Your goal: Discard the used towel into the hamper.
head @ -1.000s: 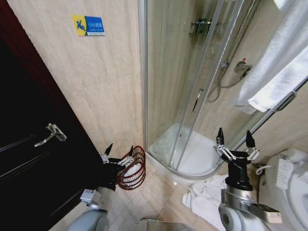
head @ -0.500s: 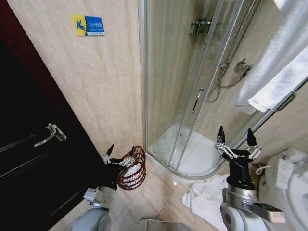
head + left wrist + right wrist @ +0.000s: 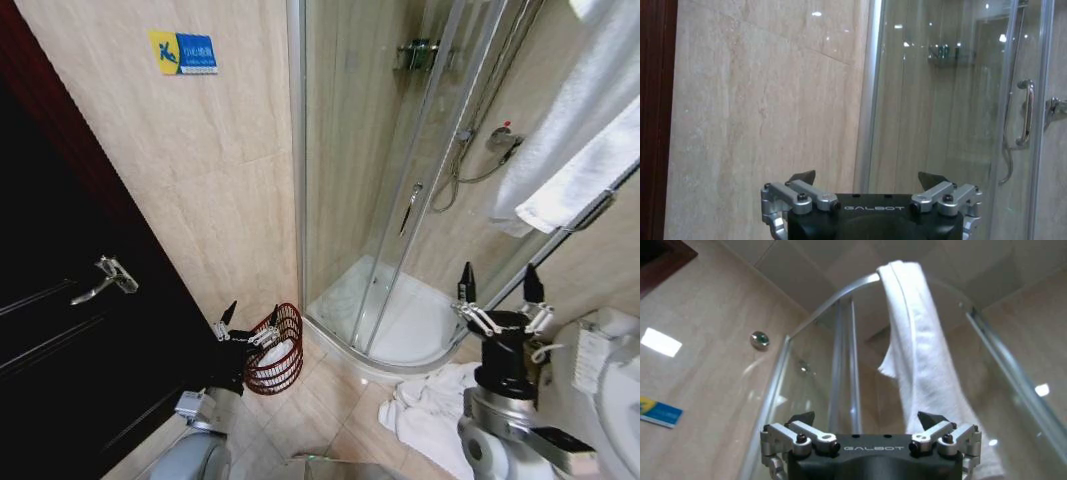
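Note:
A crumpled white towel (image 3: 430, 405) lies on the tiled floor by the shower's curved base. The hamper (image 3: 278, 345), a reddish-brown wire basket with something white inside, stands against the wall to the left of the shower. My left gripper (image 3: 250, 312) is open, fingers pointing forward, right beside the hamper's rim on its left; the left wrist view shows this gripper (image 3: 867, 177) empty, facing the wall and glass. My right gripper (image 3: 498, 275) is open and empty, raised above the floor towel. In the right wrist view it (image 3: 867, 418) faces a white towel (image 3: 917, 355) draped over the shower's top rail.
A dark door with a lever handle (image 3: 105, 272) fills the left side. The glass shower enclosure (image 3: 400, 200) stands ahead. White towels (image 3: 590, 170) hang on a bar at the right, above a white fixture (image 3: 610, 380). Open floor lies between the hamper and the floor towel.
My right gripper has shifted a little up and to the right, staying open. The left arm has barely moved beside the hamper.

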### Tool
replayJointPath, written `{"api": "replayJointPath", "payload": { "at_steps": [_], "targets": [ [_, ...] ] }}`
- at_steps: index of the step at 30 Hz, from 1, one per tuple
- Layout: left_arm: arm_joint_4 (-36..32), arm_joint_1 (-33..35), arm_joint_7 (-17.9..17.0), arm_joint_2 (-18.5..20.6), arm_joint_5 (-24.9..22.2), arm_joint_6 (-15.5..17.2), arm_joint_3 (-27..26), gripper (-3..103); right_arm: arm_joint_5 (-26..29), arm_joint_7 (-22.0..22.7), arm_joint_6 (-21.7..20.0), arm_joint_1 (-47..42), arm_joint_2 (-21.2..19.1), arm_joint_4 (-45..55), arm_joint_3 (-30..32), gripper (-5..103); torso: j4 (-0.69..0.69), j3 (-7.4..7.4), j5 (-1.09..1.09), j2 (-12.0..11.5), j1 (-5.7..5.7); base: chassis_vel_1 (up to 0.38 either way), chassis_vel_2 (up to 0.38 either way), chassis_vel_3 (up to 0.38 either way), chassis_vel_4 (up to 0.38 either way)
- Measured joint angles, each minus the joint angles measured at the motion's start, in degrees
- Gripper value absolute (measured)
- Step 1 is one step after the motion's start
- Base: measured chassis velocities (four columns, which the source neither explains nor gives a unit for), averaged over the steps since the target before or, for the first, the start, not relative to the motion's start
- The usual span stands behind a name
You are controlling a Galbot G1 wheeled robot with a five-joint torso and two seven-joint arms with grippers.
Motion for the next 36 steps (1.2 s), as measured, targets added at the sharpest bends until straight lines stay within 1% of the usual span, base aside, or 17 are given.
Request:
{"api": "replayJointPath", "payload": {
  "at_steps": [4,9,13,14,18,19,20,22,23,25,27,28,29,31,33,35,36],
  "targets": [
    [0.0,0.0,0.0,0.0,0.0,0.0,0.0,100,-0.5,0.8,-0.2,0.0,-0.3,1.2,1.2,100,0.0,0.0,0.01,0.0,0.0,0.0,0.0,0.0,0.0],
    [0.0,0.0,0.0,0.0,0.0,0.0,0.0,100,-0.6,1.9,-2.1,0.9,-1.4,3.4,3.4,100,-0.01,0.0,0.0,0.0,0.0,0.0,0.0,0.0,0.0],
    [0.0,0.0,0.0,0.0,0.0,0.0,0.0,100,2.1,3.1,-5.1,3.0,-3.8,4.5,7.5,100,0.0,0.0,0.01,0.0,0.0,0.0,0.0,0.0,0.0],
    [0.0,0.0,0.0,0.0,0.0,0.0,0.0,100,2.1,3.1,-5.1,3.0,-3.8,4.5,7.5,100,0.0,0.0,0.01,0.0,0.0,0.0,0.0,0.0,0.0],
    [0.0,0.0,0.0,0.0,-0.1,0.0,0.0,100,5.7,4.0,-7.9,4.7,-5.4,5.6,11.6,100,0.0,0.0,0.01,0.0,0.0,0.0,0.0,0.0,0.0],
    [0.0,0.0,0.0,0.0,-0.1,0.0,0.0,100,5.7,4.0,-7.9,4.7,-5.4,5.6,11.6,100,0.0,0.0,0.01,0.0,0.0,0.0,0.0,0.0,0.0],
    [0.0,0.0,0.0,0.0,-0.1,0.0,0.0,100,7.2,4.0,-9.1,5.1,-5.9,6.1,12.9,100,-0.01,0.0,0.01,0.0,0.0,0.0,0.0,0.0,0.0],
    [0.0,0.0,0.0,0.0,-0.1,0.0,0.0,100,11.6,3.8,-13.1,6.7,-8.4,6.9,17.1,100,0.0,0.0,0.01,0.0,0.0,0.0,0.0,0.0,0.0],
    [0.0,0.0,0.0,0.0,-0.1,0.0,0.0,100,11.6,3.8,-13.1,6.7,-8.4,6.9,17.1,100,0.0,0.0,0.01,0.0,0.0,0.0,0.0,0.0,0.0],
    [0.0,0.0,0.0,0.0,-0.1,0.0,0.0,100,15.7,3.6,-16.7,8.4,-11.7,7.1,21.7,100,0.0,0.0,0.01,0.0,0.0,0.0,0.0,0.0,0.0],
    [0.0,0.0,0.0,0.0,-0.1,0.0,0.0,100,19.4,3.5,-19.3,9.7,-15.1,6.6,26.9,100,0.0,0.0,-0.01,0.0,0.0,0.0,0.0,0.0,0.0],
    [0.0,0.0,0.0,0.0,-0.1,0.0,0.0,100,19.4,3.5,-19.3,9.7,-15.1,6.6,26.9,100,0.0,0.0,-0.01,0.0,0.0,0.0,0.0,0.0,0.0],
    [0.0,0.0,0.0,0.0,-0.1,0.0,0.0,100,20.6,3.5,-20.0,10.1,-16.1,6.1,28.6,100,-0.01,0.0,0.0,0.0,0.0,0.0,0.0,0.0,0.0],
    [0.0,0.0,0.0,0.0,-0.1,0.0,0.0,100,22.0,3.4,-20.8,10.4,-17.0,5.5,30.6,100,-0.01,0.0,0.01,0.0,0.0,0.0,0.0,0.0,0.0],
    [0.0,0.0,0.0,0.0,-0.1,0.0,0.0,100,22.4,3.2,-21.0,10.3,-16.9,5.5,30.9,100,0.0,0.0,0.01,0.0,0.0,0.0,0.0,0.0,0.0],
    [0.0,0.0,0.0,0.0,-0.1,0.0,0.0,100,22.2,2.6,-21.0,9.7,-15.6,6.4,29.7,100,-0.01,0.0,0.0,0.0,0.0,0.0,0.0,0.0,0.0],
    [0.0,0.0,0.0,0.0,-0.1,0.0,0.0,100,22.2,2.6,-21.0,9.7,-15.6,6.4,29.7,100,-0.01,0.0,0.0,0.0,0.0,0.0,0.0,0.0,0.0]
  ]
}}
